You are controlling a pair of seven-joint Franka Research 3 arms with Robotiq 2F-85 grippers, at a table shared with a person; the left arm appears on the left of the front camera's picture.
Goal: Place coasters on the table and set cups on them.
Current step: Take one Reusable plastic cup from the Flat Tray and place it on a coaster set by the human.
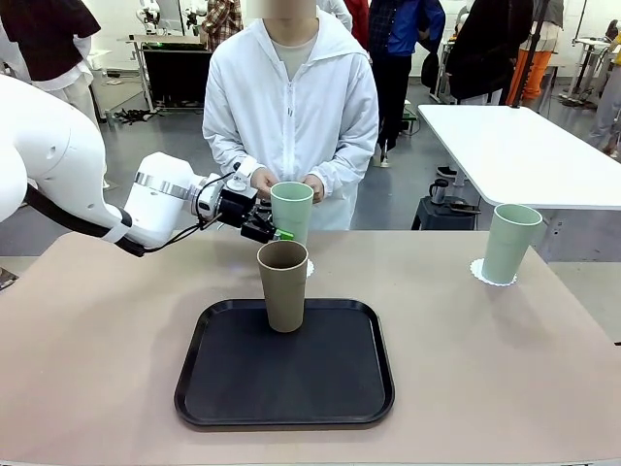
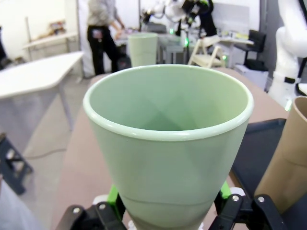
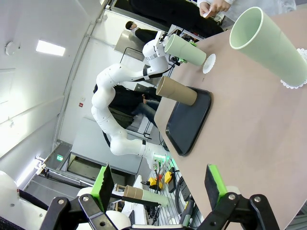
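One mint cup (image 1: 509,243) sits on a coaster (image 1: 477,272) near the table's (image 1: 97,340) far right edge. Left gripper (image 1: 277,231) clamps the second mint cup (image 1: 291,209) over the middle coaster (image 3: 209,63); next, lower it squarely. Right gripper (image 3: 158,184) gapes wide.

A pale mint cup (image 1: 292,206) is held upright, gripped low on its wall between the jaws of the left gripper (image 1: 283,233). The tan cup (image 1: 282,284) is seen just camera-side of the jaws, standing on the black tray (image 1: 223,388). A second mint cup (image 1: 509,243) is seated on a coaster (image 1: 478,271), well to the right of the jaws. A person's hands (image 1: 260,179) are noted just behind them.
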